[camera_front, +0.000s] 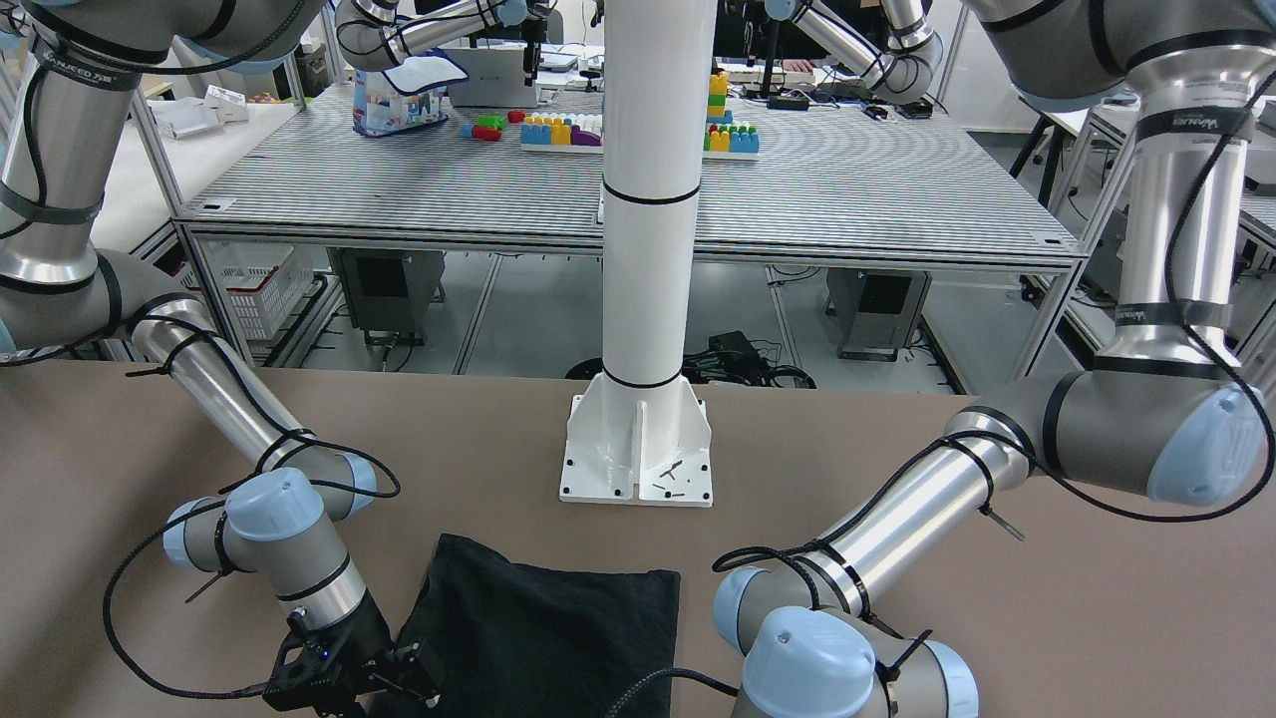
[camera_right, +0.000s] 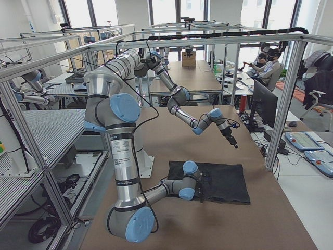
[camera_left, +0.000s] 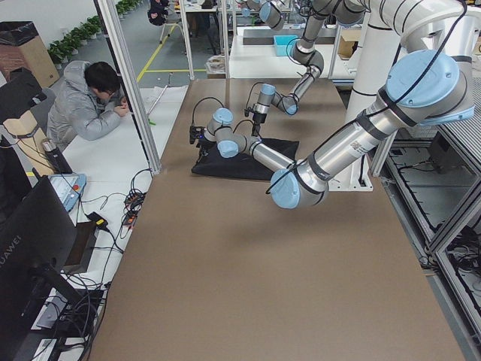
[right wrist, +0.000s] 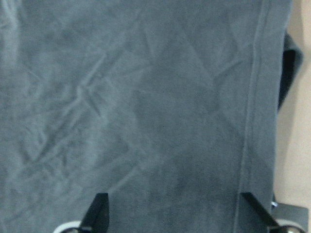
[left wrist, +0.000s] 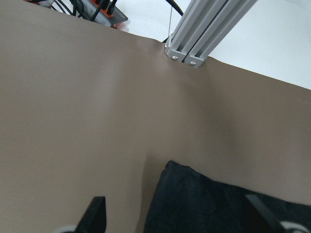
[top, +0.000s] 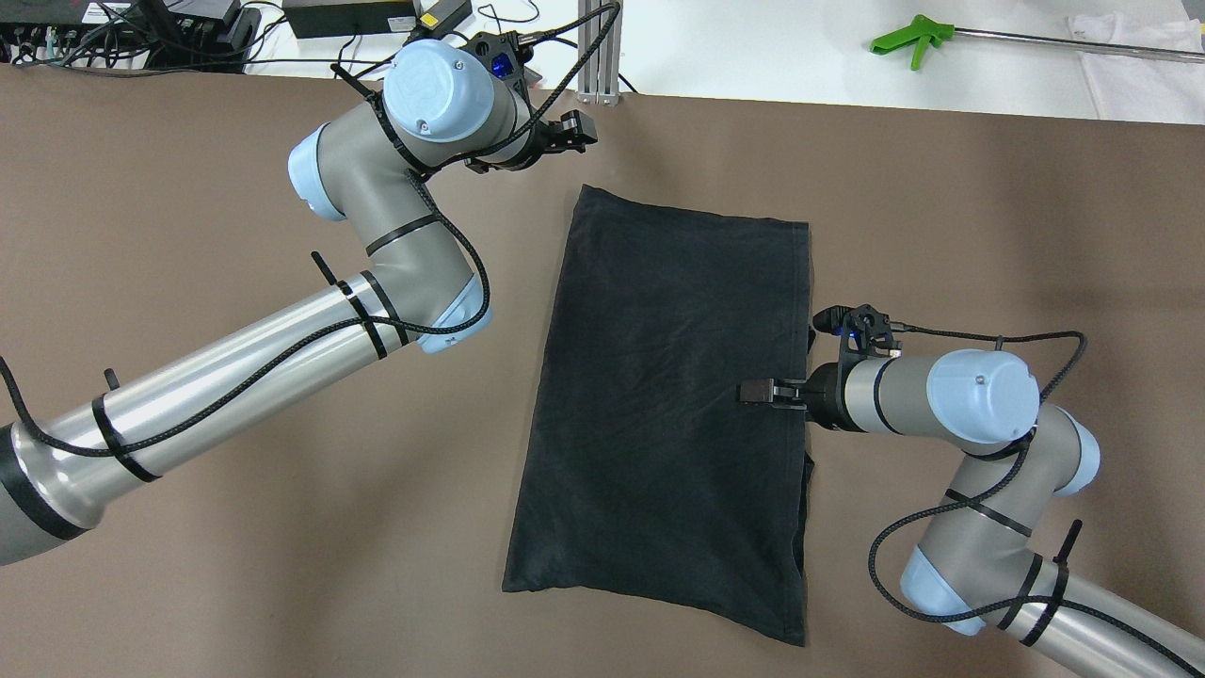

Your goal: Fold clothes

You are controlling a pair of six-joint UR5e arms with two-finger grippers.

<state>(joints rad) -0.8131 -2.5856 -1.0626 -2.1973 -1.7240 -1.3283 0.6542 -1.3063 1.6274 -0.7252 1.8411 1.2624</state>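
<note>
Black cloth (top: 668,395) lies flat on the brown table (top: 188,235), folded to a long rectangle. Its long sides run near to far and it sits about mid-table. We note light creases across the surface and a stitched hem (right wrist: 250,97) along the right side. A bit of under-layer pokes out beyond that hem on the right.

Left gripper (top: 576,132) is at the far-left corner of the cloth, just off the fabric and over bare table. The side view from the right shows it raised above the surface, not touching. Its jaws stand wide. In its wrist view the two fingers (left wrist: 95,213) sit at opposite lower corners of the picture, and the cloth's corner shows between them, about midway. Nothing is held.

Right gripper (top: 753,389) reaches in from the right, over the right edge of the cloth about halfway along its length. The tips are past the hem and over the fabric. Its jaws are also wide, with cloth filling the wrist view between the fingers (right wrist: 97,211). We cannot tell whether the tips touch the fabric, and no fold of it is pinched.
</note>
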